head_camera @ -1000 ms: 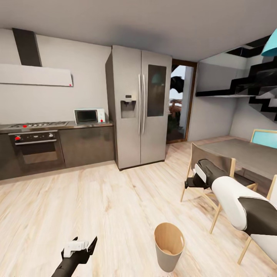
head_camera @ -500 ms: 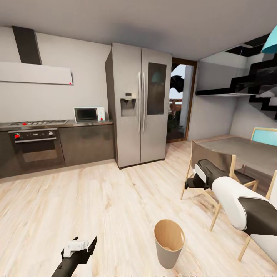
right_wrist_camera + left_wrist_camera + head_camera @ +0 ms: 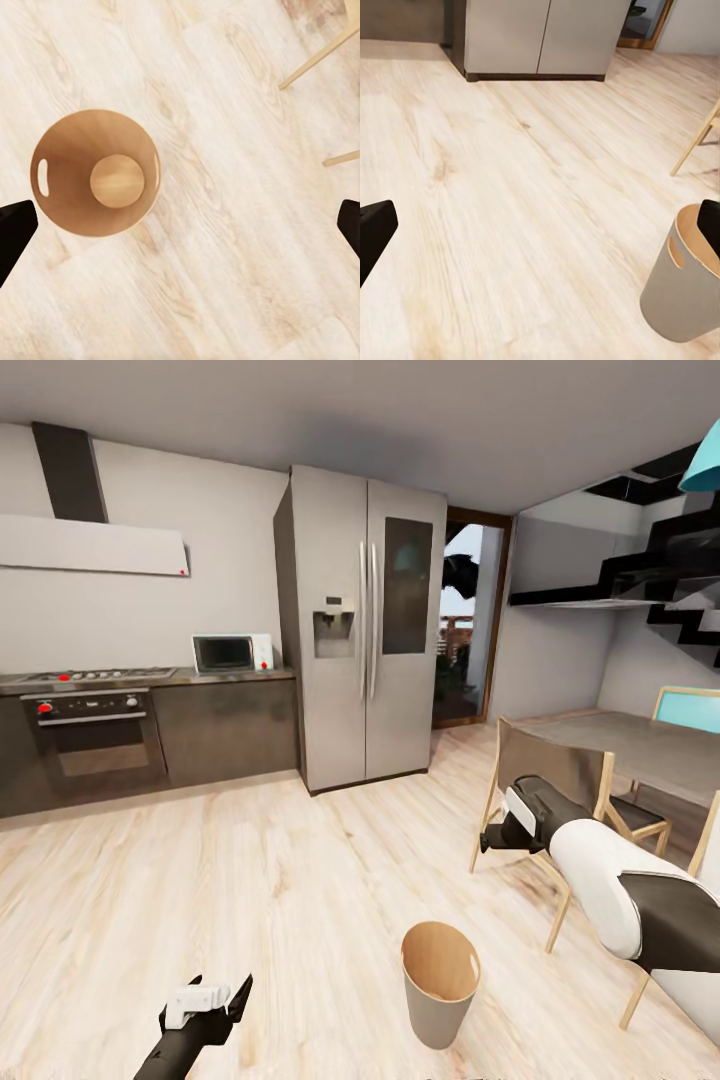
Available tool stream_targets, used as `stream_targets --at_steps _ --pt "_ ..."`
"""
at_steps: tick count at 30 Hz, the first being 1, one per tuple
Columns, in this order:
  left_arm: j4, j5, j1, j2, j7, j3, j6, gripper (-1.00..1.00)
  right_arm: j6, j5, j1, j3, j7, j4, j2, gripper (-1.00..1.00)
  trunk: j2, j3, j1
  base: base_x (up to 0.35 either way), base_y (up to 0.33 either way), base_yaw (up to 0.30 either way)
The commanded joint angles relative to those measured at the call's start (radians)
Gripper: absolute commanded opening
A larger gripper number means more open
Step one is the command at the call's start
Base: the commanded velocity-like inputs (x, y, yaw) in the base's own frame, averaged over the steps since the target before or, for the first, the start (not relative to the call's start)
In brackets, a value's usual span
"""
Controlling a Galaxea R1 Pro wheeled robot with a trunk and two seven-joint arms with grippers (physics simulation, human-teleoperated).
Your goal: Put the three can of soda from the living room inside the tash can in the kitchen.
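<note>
Trash can (image 3: 440,983) perhaps slightly nearer.

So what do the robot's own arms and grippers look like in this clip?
The right arm is a thick rounded shell in white, with black sections at the wrist and elbow and a white band near the wrist. The left arm is slim and black, with a small white block by the left gripper. Both grippers have black fingers. No cables visible.
</note>
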Motion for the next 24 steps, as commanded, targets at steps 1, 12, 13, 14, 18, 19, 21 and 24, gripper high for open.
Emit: stream_targets --at_steps 1,12,13,14,18,19,21,24 --pt "0.0 0.0 0.0 0.0 0.0 0.0 0.0 1.0 0.0 0.0 0.0 0.0 0.0 0.0 0.0 1.0 -0.007 -0.003 0.004 0.0 0.0 0.0" --pt "0.0 0.0 0.0 0.0 0.0 0.0 0.001 1.0 0.0 0.0 0.0 0.0 0.0 0.001 0.0 1.0 -0.084 -0.038 0.046 0.0 0.0 0.0" --pt "0.0 0.0 0.0 0.0 0.0 0.0 0.001 1.0 0.0 0.0 0.001 0.0 0.0 0.001 0.0 1.0 -0.091 -0.041 0.05 0.0 0.0 0.0" --pt "0.0 0.0 0.0 0.0 0.0 0.0 0.001 1.0 0.0 0.0 0.002 0.0 0.0 0.001 0.0 1.0 -0.098 -0.044 0.054 0.0 0.0 0.0" --pt "0.0 0.0 0.0 0.0 0.0 0.0 0.002 1.0 0.0 0.0 0.002 0.0 0.0 0.001 0.0 1.0 -0.126 -0.056 0.069 0.0 0.0 0.0" --pt "0.0 0.0 0.0 0.0 0.0 0.0 0.002 1.0 0.0 0.0 0.003 0.0 0.0 0.001 0.0 1.0 -0.133 -0.06 0.073 0.0 0.0 0.0" --pt "0.0 0.0 0.0 0.0 0.0 0.0 0.002 1.0 0.0 0.0 0.003 0.0 0.0 0.001 0.0 1.0 -0.147 -0.066 0.081 0.0 0.0 0.0" --pt "0.0 0.0 0.0 0.0 0.0 0.0 0.002 1.0 0.0 0.0 0.004 0.0 0.0 0.001 0.0 1.0 -0.168 -0.075 0.092 0.0 0.0 0.0"
